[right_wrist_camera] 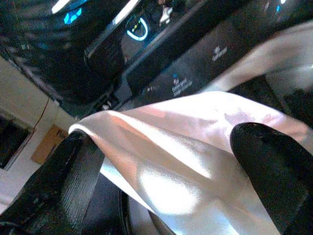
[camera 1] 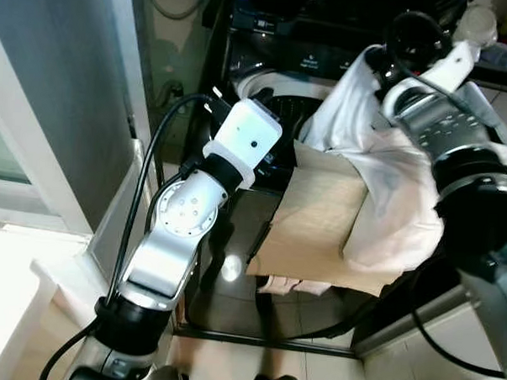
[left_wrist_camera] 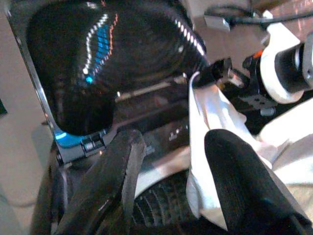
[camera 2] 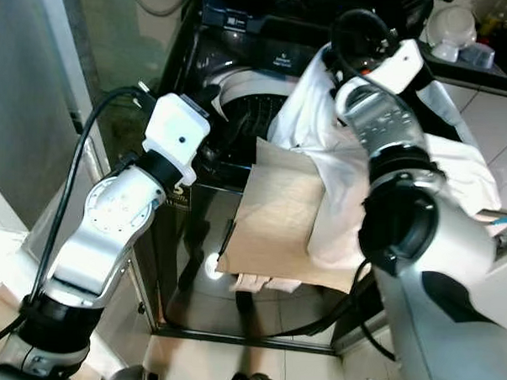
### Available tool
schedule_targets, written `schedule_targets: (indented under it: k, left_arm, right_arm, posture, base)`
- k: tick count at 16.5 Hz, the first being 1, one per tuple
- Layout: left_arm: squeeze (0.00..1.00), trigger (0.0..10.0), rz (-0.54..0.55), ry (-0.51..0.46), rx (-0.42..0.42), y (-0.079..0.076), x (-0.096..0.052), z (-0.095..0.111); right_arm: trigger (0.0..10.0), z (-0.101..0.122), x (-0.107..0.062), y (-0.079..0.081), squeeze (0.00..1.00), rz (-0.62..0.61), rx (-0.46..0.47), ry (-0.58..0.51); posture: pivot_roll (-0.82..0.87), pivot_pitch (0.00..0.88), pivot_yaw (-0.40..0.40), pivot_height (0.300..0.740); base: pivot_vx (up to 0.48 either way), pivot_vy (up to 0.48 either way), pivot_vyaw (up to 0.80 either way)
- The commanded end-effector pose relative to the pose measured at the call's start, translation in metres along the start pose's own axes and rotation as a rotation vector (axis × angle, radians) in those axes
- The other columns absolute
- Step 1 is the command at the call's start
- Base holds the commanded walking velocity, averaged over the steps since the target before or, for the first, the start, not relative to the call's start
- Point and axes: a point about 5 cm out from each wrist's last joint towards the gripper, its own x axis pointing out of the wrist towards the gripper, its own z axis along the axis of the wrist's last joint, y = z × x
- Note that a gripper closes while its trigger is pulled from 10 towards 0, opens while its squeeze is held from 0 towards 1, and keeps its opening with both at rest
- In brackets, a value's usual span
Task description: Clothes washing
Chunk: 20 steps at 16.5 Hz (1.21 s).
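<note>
A black top-loading washing machine (camera 1: 276,48) stands open in front of me, its ribbed drum (left_wrist_camera: 117,44) dark inside. My right gripper (right_wrist_camera: 161,161) is up above the drum's right side, shut on a white garment (camera 1: 396,205) that hangs down over the machine's front. Under it a tan cloth (camera 1: 315,218) drapes down the front panel. My left gripper (left_wrist_camera: 171,186) hovers open at the drum's left rim. The white garment's (left_wrist_camera: 210,112) edge hangs clear beyond its fingers (left_wrist_camera: 239,181).
A glass door and its white frame (camera 1: 64,106) rise close on my left. A counter with white bowls (camera 2: 450,30) sits behind the machine on the right. Black cables (camera 1: 150,160) loop along my left arm. Tiled floor (camera 1: 229,357) lies below.
</note>
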Motion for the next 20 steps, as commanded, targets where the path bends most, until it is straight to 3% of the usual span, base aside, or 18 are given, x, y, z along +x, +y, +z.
schedule_targets:
  k: [1, 2, 5, 6, 7, 9, 10, 11, 12, 13, 14, 16, 17, 18, 19, 20]
  left_arm:
    - [0.00, 10.0, -0.003, 0.016, 0.036, 0.001, 0.004, -0.003]
    - [0.00, 10.0, -0.015, 0.057, 0.082, 0.007, 0.008, -0.014]
    - [0.00, 10.0, -0.001, 0.058, 0.100, 0.020, 0.013, -0.014]
    - [0.00, 10.0, 0.004, 0.054, 0.100, 0.021, 0.014, -0.014]
    - [0.00, 10.0, 0.001, 0.052, 0.099, 0.020, 0.015, -0.014]
    - [0.00, 10.0, -0.019, 0.049, 0.101, 0.016, 0.015, -0.016]
    - [0.00, 10.0, -0.023, 0.049, 0.101, 0.015, 0.015, -0.016]
    - [0.00, 10.0, -0.030, 0.048, 0.100, 0.014, 0.015, -0.016]
    - [0.00, 10.0, -0.034, 0.047, 0.098, 0.013, 0.015, -0.017]
    - [0.00, 10.0, -0.042, 0.047, 0.097, 0.012, 0.015, -0.017]
    - [0.00, 10.0, -0.051, 0.043, 0.101, 0.011, 0.016, -0.016]
    - [0.00, 10.0, -0.057, 0.038, 0.109, 0.010, 0.016, -0.015]
    - [0.00, 10.0, -0.060, 0.039, 0.110, 0.010, 0.015, -0.015]
    - [0.00, 10.0, -0.062, 0.044, 0.111, 0.010, 0.015, -0.016]
    - [0.00, 10.0, -0.061, 0.053, 0.114, 0.010, 0.014, -0.018]
    - [0.00, 10.0, -0.060, 0.056, 0.113, 0.010, 0.014, -0.018]
  right_arm:
    - [10.0, 0.004, -0.001, 0.001, 0.00, 0.043, -0.001, -0.002]
    - [10.0, 0.004, -0.001, 0.013, 0.00, 0.142, -0.058, 0.029]
    - [10.0, 0.015, -0.006, 0.033, 0.00, 0.356, -0.216, 0.063]
    - [10.0, 0.016, -0.009, 0.029, 0.00, 0.386, -0.424, 0.109]
    - [10.0, 0.017, -0.013, 0.014, 0.00, 0.345, -0.735, 0.152]
    - [10.0, 0.030, -0.025, -0.033, 0.00, 0.134, -1.343, 0.213]
    - [10.0, 0.033, -0.027, -0.040, 0.00, 0.097, -1.414, 0.221]
    - [10.0, 0.044, -0.031, -0.045, 0.00, 0.027, -1.637, 0.189]
    - [10.0, 0.049, -0.033, -0.045, 0.00, -0.002, -1.716, 0.164]
    - [10.0, 0.055, -0.036, -0.047, 0.00, -0.042, -1.891, 0.149]
    - [10.0, 0.062, -0.039, -0.050, 0.00, -0.109, -2.287, 0.146]
    - [10.0, 0.068, -0.041, -0.045, 0.00, -0.087, -2.420, 0.131]
    - [10.0, 0.069, -0.041, -0.040, 0.00, -0.017, -2.307, 0.139]
    - [10.0, 0.071, -0.041, -0.028, 0.00, 0.061, -2.044, 0.084]
    - [10.0, 0.083, -0.041, -0.020, 0.00, 0.037, -1.811, 0.004]
    - [10.0, 0.089, -0.041, -0.024, 0.00, -0.011, -1.734, -0.018]
  posture:
    - [0.05, 0.000, -0.112, 0.740]
    - [0.04, 0.000, -0.102, 0.740]
    - [0.02, 0.000, -0.084, 0.740]
    - [0.01, 0.000, -0.075, 0.740]
    - [0.01, 0.000, -0.073, 0.740]
    - [-0.01, 0.000, -0.063, 0.740]
    - [-0.01, 0.000, -0.062, 0.740]
    - [-0.02, 0.000, -0.057, 0.740]
    - [-0.02, 0.000, -0.055, 0.740]
    - [-0.02, 0.000, -0.054, 0.740]
    - [-0.02, 0.000, -0.053, 0.740]
    - [-0.02, 0.000, -0.053, 0.740]
    - [-0.01, 0.000, -0.056, 0.740]
    - [-0.01, 0.000, -0.060, 0.740]
    - [-0.01, 0.000, -0.063, 0.740]
    - [-0.01, 0.000, -0.066, 0.740]
  base:
    - [0.000, 0.000, 0.00]
    - [0.000, 0.000, 0.00]
    - [0.000, 0.000, 0.00]
    - [0.000, 0.000, 0.00]
    - [0.000, 0.000, 0.00]
    - [0.000, 0.000, 0.00]
    - [0.000, 0.000, 0.00]
    - [0.000, 0.000, 0.00]
    - [0.000, 0.000, 0.00]
    - [0.000, 0.000, 0.00]
    - [0.000, 0.000, 0.00]
    - [0.000, 0.000, 0.00]
    - [0.000, 0.000, 0.00]
    - [0.000, 0.000, 0.00]
    - [0.000, 0.000, 0.00]
    - [0.000, 0.000, 0.00]
